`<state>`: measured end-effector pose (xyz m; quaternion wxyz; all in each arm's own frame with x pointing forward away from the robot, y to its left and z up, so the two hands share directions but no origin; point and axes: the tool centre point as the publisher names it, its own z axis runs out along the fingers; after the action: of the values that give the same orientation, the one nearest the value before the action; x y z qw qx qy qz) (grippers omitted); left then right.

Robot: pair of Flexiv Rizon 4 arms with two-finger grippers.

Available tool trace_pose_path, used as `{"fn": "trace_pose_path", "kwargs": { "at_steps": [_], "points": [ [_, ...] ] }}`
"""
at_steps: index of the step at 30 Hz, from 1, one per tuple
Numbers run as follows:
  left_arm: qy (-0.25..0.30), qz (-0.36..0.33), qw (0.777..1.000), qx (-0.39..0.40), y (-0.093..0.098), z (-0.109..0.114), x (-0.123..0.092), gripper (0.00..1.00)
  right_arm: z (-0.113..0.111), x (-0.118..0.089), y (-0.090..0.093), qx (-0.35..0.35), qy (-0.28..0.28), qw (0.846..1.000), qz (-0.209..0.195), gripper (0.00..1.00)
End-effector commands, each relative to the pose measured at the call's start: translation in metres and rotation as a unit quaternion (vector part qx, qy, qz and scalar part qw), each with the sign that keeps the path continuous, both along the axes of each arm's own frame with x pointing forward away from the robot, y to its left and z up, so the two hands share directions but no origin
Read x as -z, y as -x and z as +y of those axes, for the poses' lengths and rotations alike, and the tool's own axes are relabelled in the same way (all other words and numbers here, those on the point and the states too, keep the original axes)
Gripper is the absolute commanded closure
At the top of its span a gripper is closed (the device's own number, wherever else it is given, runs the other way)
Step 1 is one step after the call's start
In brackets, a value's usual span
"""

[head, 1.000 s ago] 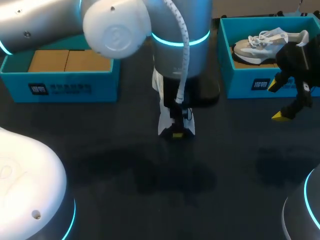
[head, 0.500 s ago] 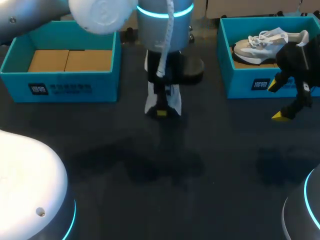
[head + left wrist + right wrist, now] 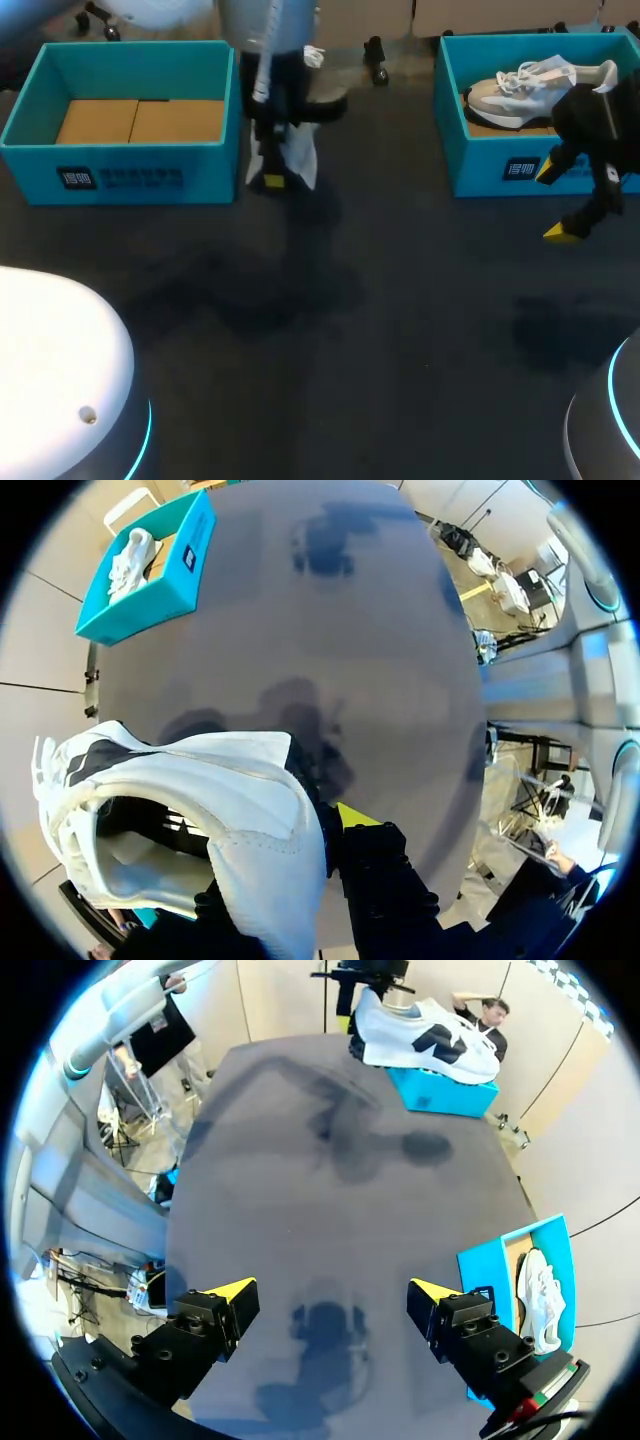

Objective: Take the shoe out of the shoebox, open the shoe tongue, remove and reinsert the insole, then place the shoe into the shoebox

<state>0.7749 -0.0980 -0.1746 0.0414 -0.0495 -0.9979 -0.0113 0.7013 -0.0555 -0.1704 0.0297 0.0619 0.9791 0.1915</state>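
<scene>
Head: my L pincer (image 3: pixel 270 182) pinches the white sneaker (image 3: pixel 290 150), held just beside the L shoebox (image 3: pixel 120 178). My R pincer (image 3: pixel 562 200) is spread, well apart from that box.
L wrist: the sneaker (image 3: pixel 200 800) is clamped btwn my fingers.
R wrist: fingers spread w/ nothing btwn them; the sneaker (image 3: pixel 425 1040) is up by the L shoebox (image 3: pixel 440 1092).

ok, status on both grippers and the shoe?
Left gripper shut on the shoe, held up beside the left shoebox. Right gripper open, hovering before the right shoebox, second shoe inside. In the way: nothing.
</scene>
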Motion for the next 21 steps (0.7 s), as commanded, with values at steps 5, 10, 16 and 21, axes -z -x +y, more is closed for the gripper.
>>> {"fn": "trace_pose_path", "kwargs": {
  "at_steps": [5, 10, 16, 21],
  "points": [
    [0.022, 0.011, 1.0, 0.0, -0.031, 0.042, 0.002, 1.0, 0.001, 0.001, -0.002, 0.0, 0.001, 1.0, 0.001, 0.0],
    [0.034, 0.016, 0.999, -0.003, -0.05, 0.072, 0.0, 1.0, 0.001, 0.001, -0.002, 0.0, 0.001, 1.0, 0.001, 0.0],
    [0.036, 0.011, 0.999, -0.003, -0.065, 0.105, 0.0, 1.0, 0.001, 0.001, -0.002, 0.0, 0.001, 1.0, 0.001, 0.0],
    [0.034, 0.005, 0.999, -0.006, -0.081, 0.136, 0.0, 1.0, 0.001, 0.001, -0.002, 0.0, 0.001, 1.0, 0.001, 0.0]
  ]
}}
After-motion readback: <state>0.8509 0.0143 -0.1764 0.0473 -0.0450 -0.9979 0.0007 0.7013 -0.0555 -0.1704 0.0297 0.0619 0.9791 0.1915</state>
